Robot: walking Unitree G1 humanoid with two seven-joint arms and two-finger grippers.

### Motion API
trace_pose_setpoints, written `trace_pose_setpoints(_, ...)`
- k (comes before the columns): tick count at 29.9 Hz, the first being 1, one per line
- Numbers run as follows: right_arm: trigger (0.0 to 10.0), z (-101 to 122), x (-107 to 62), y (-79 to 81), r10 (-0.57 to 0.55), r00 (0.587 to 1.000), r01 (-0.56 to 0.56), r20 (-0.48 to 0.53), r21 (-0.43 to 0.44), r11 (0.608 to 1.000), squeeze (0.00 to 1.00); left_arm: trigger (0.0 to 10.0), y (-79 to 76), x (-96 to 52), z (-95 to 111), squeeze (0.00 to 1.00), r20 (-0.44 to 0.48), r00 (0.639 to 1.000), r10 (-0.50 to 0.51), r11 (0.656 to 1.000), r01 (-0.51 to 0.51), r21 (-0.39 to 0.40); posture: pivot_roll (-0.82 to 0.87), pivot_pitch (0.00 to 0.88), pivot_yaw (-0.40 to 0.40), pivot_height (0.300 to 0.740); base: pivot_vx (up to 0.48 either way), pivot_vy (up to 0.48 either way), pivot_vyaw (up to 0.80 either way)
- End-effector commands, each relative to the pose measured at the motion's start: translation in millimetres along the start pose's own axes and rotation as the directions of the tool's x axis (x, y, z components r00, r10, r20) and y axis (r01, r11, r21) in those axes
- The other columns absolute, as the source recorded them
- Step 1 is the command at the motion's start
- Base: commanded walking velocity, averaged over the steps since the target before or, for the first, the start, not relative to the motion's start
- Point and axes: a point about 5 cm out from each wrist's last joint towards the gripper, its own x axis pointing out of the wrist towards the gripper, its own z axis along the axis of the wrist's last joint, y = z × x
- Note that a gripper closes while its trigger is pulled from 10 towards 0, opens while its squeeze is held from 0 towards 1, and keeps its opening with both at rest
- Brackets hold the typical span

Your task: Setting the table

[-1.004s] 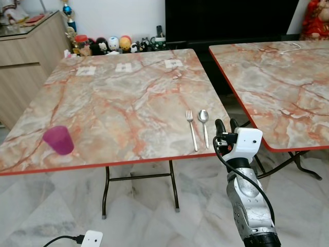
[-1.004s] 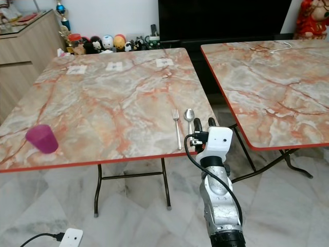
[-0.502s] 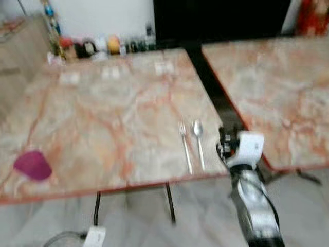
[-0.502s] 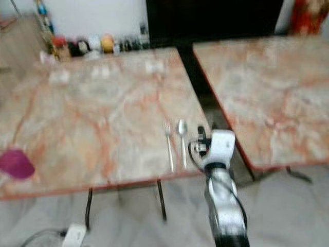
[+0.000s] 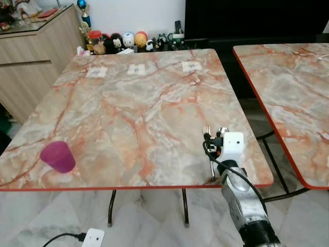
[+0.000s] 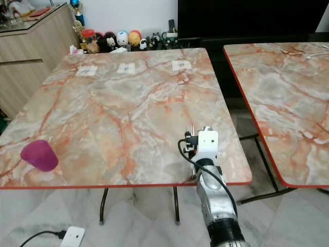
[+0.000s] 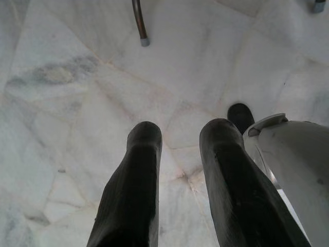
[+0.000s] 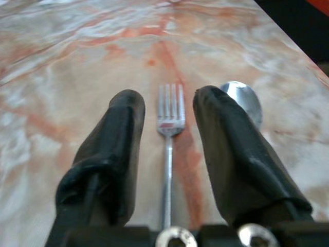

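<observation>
Right gripper (image 8: 167,154) jaws wide, straddling fork (image 8: 169,128); thin, stiff, prob slippery metal, so pinch mid-handle

Even, soft daylight is filling both head views, which are reading sharp, with a pale sheen lying on the marble counter (image 5: 128,118). The purple cup (image 5: 58,156) is casting only a faint shadow. In the right wrist view the fork (image 8: 168,135) is showing fairly sharp close up (the black fingers (image 8: 109,149) too).
</observation>
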Motion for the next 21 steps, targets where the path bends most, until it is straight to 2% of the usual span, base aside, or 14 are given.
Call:
trace_pose_setpoints(1, 10.0, -0.8, 5.3, -1.2, -0.041, 0.998, 0.042, -0.039, 0.024, 0.999, 1.0, 10.0, 0.0, -0.4, -3.3, 0.0, -0.019, 1.0, -0.005, 1.0, 0.006, 0.025, -0.12, 0.001, 0.071, 0.74, 0.0, 0.0, 0.0)
trace_pose_setpoints(3, 10.0, -0.3, 10.4, -5.6, -0.091, 0.994, 0.093, -0.068, 0.031, 0.995, 1.0, 10.0, 0.5, -0.5, -3.4, 0.0, -0.019, 1.0, -0.004, 1.0, 0.005, 0.026, -0.12, 0.0, 0.072, 0.74, 0.0, 0.0, 0.0)
trace_pose_setpoints(4, 10.0, 1.2, 12.6, -8.6, -0.121, 0.99, 0.124, -0.074, 0.038, 0.992, 0.35, 10.0, 0.8, -0.6, -4.0, 0.0, -0.02, 1.0, -0.003, 1.0, 0.004, 0.027, -0.11, 0.0, 0.07, 0.74, 0.0, 0.0, 0.0)
trace_pose_setpoints(5, 10.0, 1.2, 12.6, -8.6, -0.121, 0.99, 0.124, -0.074, 0.038, 0.992, 0.35, 10.0, 0.8, -0.6, -4.0, 0.0, -0.02, 1.0, -0.003, 1.0, 0.004, 0.027, -0.11, 0.0, 0.07, 0.74, 0.0, 0.0, 0.0)
trace_pose_setpoints(6, 10.0, 2.6, 13.1, -10.1, -0.136, 0.988, 0.139, -0.069, 0.041, 0.989, 0.0, 10.0, 1.1, -0.9, -5.0, 0.0, -0.022, 1.0, -0.002, 1.0, 0.003, 0.027, -0.11, 0.0, 0.07, 0.74, 0.0, 0.0, 0.0)
trace_pose_setpoints(21, 10.0, -8.0, 10.0, -23.2, -0.232, 0.964, 0.243, -0.134, 0.075, 0.967, 0.0, 10.0, 3.3, -2.0, -8.9, 0.0, -0.031, 1.0, -0.003, 1.0, 0.003, 0.025, -0.12, 0.028, 0.076, 0.74, 0.0, 0.0, 0.0)
